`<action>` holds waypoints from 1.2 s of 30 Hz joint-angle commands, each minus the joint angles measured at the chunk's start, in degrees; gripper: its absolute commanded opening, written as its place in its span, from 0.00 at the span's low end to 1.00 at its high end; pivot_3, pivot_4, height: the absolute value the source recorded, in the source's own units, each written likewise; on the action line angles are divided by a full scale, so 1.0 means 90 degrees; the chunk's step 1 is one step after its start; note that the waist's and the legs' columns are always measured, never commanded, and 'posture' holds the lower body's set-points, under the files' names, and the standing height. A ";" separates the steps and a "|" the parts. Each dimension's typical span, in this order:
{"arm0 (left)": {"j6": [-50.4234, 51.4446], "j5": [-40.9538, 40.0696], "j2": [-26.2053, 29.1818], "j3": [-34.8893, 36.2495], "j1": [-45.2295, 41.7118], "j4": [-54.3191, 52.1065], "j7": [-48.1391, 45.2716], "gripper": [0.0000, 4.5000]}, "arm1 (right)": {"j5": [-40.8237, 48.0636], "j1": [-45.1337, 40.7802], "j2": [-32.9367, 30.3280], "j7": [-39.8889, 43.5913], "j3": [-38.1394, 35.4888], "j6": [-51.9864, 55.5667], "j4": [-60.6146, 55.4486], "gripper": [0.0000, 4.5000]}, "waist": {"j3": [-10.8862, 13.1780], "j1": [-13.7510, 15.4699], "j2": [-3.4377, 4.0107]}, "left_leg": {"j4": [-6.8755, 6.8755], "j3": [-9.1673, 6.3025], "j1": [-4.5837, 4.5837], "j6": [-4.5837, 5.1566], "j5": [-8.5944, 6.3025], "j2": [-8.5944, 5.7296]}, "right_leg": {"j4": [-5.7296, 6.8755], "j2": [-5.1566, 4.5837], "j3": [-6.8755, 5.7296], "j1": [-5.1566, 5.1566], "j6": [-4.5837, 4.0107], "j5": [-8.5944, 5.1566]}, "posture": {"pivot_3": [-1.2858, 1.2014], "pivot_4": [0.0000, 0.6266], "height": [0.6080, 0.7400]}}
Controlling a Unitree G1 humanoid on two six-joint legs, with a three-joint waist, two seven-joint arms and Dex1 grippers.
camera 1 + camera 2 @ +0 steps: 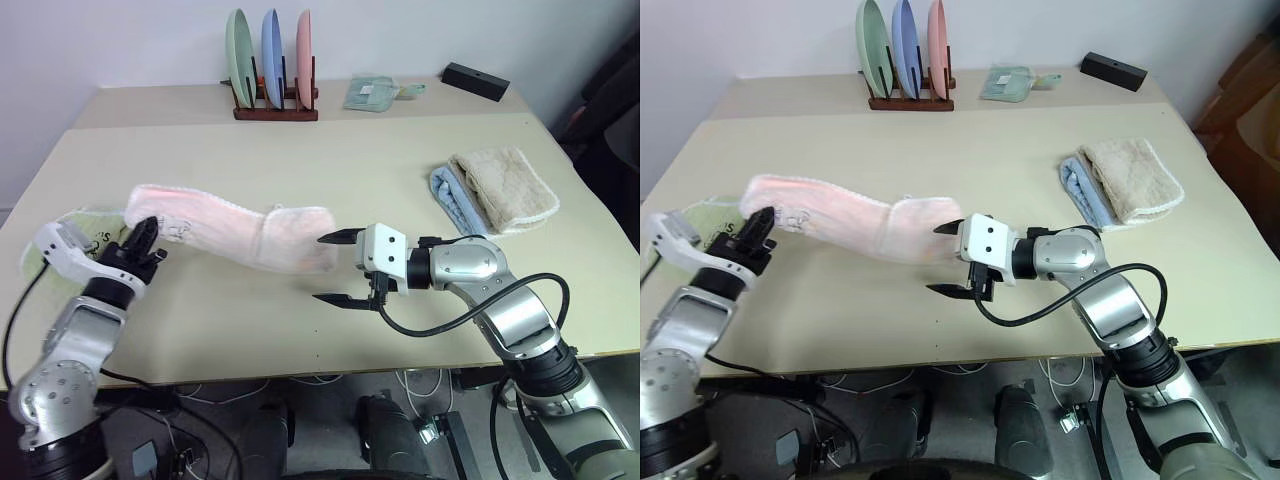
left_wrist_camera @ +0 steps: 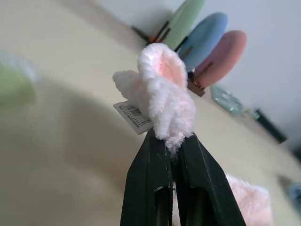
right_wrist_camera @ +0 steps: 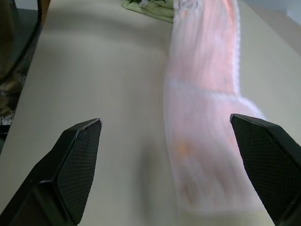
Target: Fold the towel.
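The left gripper (image 1: 150, 232) is pinched tight on one end of the fluffy pink towel (image 1: 240, 232), with a small white tag (image 2: 133, 116) beside its fingers. The towel hangs in a long, soft roll above the tan table (image 1: 300, 160), reaching toward the right gripper (image 1: 338, 268). That gripper's black fingers are spread wide and hold nothing. A green cloth (image 1: 85, 225) lies under the left gripper.

The left gripper (image 2: 173, 155) pinches a bunched end of the pink towel (image 2: 164, 92), its label (image 2: 134, 116) dangling, before three plates (image 2: 207, 42).
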 commanded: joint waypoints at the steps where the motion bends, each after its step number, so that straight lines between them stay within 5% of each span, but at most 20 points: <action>1: 0.0008 0.0325 0.0348 -0.0461 -0.0227 -0.0334 -0.0613 0.01 | 0.0031 -0.0109 -0.0008 0.0005 -0.0054 -0.0139 0.0000 1.00 | 0.0000 -0.0003 0.0000 | 0.0000 0.0000 0.0000 0.0000 0.0000 0.0000 | -0.0008 0.0000 -0.0001 0.0004 -0.0001 0.0000 | 0.52 0.24 1.00; 8: 0.0232 0.2151 0.1025 -0.3491 -0.1410 -0.0703 -0.2017 0.01 | -0.0064 -0.0091 0.0020 -0.0067 -0.0049 -0.0252 0.0160 1.00 | 0.0002 -0.0027 -0.0003 | -0.0009 0.0003 -0.0002 0.0000 0.0000 -0.0002 | -0.0036 0.0000 0.0000 0.0012 0.0003 0.0005 | 0.52 0.24 1.00; 16: 0.0583 0.3190 0.0402 -0.4617 -0.2163 0.0089 -0.2167 0.01 | -0.0148 0.0103 -0.0064 -0.0302 -0.0160 -0.0203 0.0026 1.00 | 0.0004 -0.0052 -0.0002 | -0.0025 -0.0004 -0.0005 0.0000 0.0000 0.0007 | -0.0020 0.0011 -0.0002 -0.0009 0.0027 0.0016 | 0.52 0.24 1.00; 20: 0.0717 0.3316 0.0236 -0.4567 -0.2133 0.0104 -0.2255 0.01 | -0.0145 0.0168 -0.0114 -0.0380 -0.0177 -0.0201 -0.0014 1.00 | 0.0004 -0.0047 -0.0003 | -0.0025 -0.0001 -0.0007 0.0000 0.0000 0.0006 | -0.0027 0.0009 0.0001 -0.0008 0.0028 0.0016 | 0.52 0.24 1.00; 21: 0.0730 0.3296 0.0228 -0.4521 -0.2094 0.0044 -0.2336 0.07 | -0.0146 0.0175 -0.0121 -0.0399 -0.0174 -0.0206 -0.0013 1.00 | 0.0004 -0.0046 -0.0003 | -0.0025 -0.0001 -0.0007 0.0000 0.0000 0.0006 | -0.0026 0.0009 0.0001 -0.0008 0.0028 0.0016 | 0.52 0.24 1.00; 23: 0.0786 0.3215 0.0206 -0.4395 -0.2024 -0.0026 -0.2427 0.20 | -0.0145 0.0180 -0.0131 -0.0428 -0.0163 -0.0217 -0.0008 1.00 | 0.0004 -0.0047 -0.0003 | -0.0025 -0.0002 -0.0007 0.0000 0.0000 0.0006 | -0.0026 0.0009 0.0000 -0.0008 0.0028 0.0016 | 0.52 0.24 1.00; 29: 0.1038 0.2293 0.0625 -0.3277 -0.1355 -0.0723 -0.3073 0.83 | -0.0198 0.0079 -0.0137 -0.0485 -0.0196 -0.0296 0.0172 1.00 | 0.0005 -0.0059 -0.0002 | -0.0027 -0.0003 -0.0007 0.0000 0.0000 0.0007 | -0.0024 0.0008 0.0001 -0.0012 0.0027 0.0016 | 0.52 0.24 1.00; 33: 0.1152 0.1176 0.0833 -0.1874 -0.0922 -0.0941 -0.3282 0.84 | -0.0117 -0.0088 -0.0059 -0.0598 -0.0409 -0.0262 0.0389 0.94 | 0.0005 -0.0054 -0.0002 | -0.0025 -0.0002 -0.0007 0.0000 0.0000 0.0007 | -0.0025 0.0006 0.0001 -0.0010 0.0027 0.0016 | 0.52 0.24 1.00; 36: 0.1069 0.0951 0.0819 -0.1069 -0.1001 -0.0632 -0.2871 0.63 | 0.0120 -0.0229 0.0063 -0.0640 -0.0606 -0.0105 0.0500 0.73 | 0.0005 -0.0049 -0.0003 | -0.0023 -0.0004 -0.0006 0.0000 0.0000 0.0007 | -0.0023 0.0006 -0.0001 -0.0010 0.0025 0.0016 | 0.52 0.24 1.00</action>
